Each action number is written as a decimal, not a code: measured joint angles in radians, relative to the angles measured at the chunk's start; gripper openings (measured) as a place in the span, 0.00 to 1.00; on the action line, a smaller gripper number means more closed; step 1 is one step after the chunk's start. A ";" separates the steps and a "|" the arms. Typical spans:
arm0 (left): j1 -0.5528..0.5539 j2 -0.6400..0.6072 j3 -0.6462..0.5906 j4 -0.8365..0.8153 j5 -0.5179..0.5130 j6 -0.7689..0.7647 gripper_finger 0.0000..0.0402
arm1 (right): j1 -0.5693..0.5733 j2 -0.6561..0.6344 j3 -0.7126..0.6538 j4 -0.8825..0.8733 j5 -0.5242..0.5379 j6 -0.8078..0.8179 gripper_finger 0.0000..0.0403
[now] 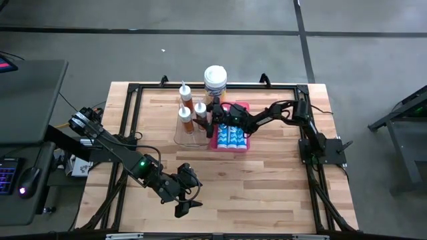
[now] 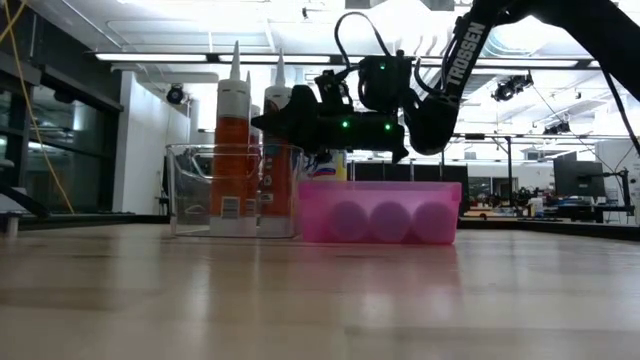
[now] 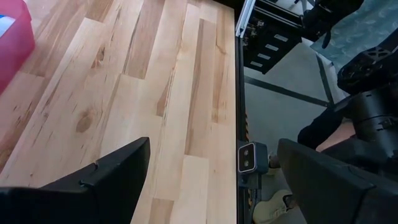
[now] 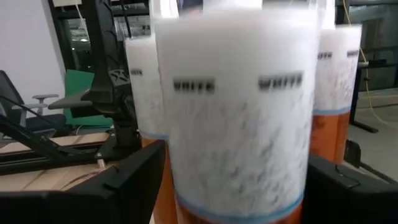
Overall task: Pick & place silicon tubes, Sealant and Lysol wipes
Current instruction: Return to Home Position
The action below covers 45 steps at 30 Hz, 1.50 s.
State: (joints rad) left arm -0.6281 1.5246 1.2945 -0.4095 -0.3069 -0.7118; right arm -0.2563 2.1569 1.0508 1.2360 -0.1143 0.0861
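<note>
Right gripper [image 1: 212,125] has its jaws spread, one dark finger [image 4: 124,186] on each side of an orange tube [image 4: 239,112]. The tube is a smooth cylinder with a white upper band that says WHITE. Can't tell if the pads actually touch it, since they sit right at its sides. It stands upright with two more like it, long nozzles up, in a clear tub [image 2: 190,190] with thin see-through walls.

Touching the tub on the right arm's side is a pink bin [image 2: 380,215], a translucent box with blue tubes [image 1: 231,137] lying in it side by side. The wipes canister [image 1: 215,79], round and fat with a wide white lid, stands upright just behind both, near the far rail.

Left gripper [image 3: 212,149] hangs over the near part of the wooden plank table [image 1: 267,193], close to the black rail. Its jaws are wide apart with nothing in them, and there's lots of bare wood around.
</note>
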 joint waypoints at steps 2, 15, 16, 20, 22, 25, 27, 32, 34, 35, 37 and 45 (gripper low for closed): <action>0.000 0.000 0.000 0.000 0.000 0.000 0.86 | 0.002 -0.003 0.000 0.010 0.001 -0.013 0.71; 0.000 0.000 0.000 -0.001 0.000 0.000 0.86 | 0.002 -0.115 -0.090 -0.021 0.024 -0.059 0.72; 0.000 0.000 0.000 0.000 0.000 0.000 0.86 | 0.002 -0.127 -0.104 -0.022 0.030 -0.065 0.72; 0.000 0.000 0.000 0.000 0.000 0.000 0.86 | 0.002 -0.189 -0.154 -0.028 0.032 -0.069 0.72; 0.000 0.000 0.000 0.000 0.000 0.000 0.86 | 0.005 -0.224 -0.175 -0.032 0.034 -0.072 0.72; 0.000 0.000 0.000 0.000 0.000 0.000 0.86 | 0.012 -0.275 -0.216 -0.054 0.051 -0.115 0.72; 0.000 0.000 0.000 0.000 0.000 0.000 0.86 | 0.016 -0.316 -0.245 -0.056 0.065 -0.126 0.72; 0.000 0.000 0.000 0.000 0.000 0.000 0.86 | 0.028 -0.452 -0.343 -0.103 0.074 -0.128 0.72; 0.000 0.000 0.000 0.000 0.000 0.000 0.86 | 0.040 -0.518 -0.397 -0.120 0.074 -0.129 0.72; 0.000 0.000 0.000 0.000 0.000 0.000 0.86 | 0.048 -0.556 -0.421 -0.124 0.072 -0.128 0.72; 0.000 0.000 0.000 0.000 0.000 0.000 0.86 | 0.067 -0.634 -0.477 -0.141 0.071 -0.129 0.72; 0.000 0.000 0.000 0.000 0.000 0.000 0.86 | 0.159 -0.982 -0.675 -0.300 0.071 -0.029 0.72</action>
State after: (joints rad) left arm -0.6281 1.5246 1.2945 -0.4099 -0.3065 -0.7116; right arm -0.0971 1.1750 0.3757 0.9364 -0.0433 0.0571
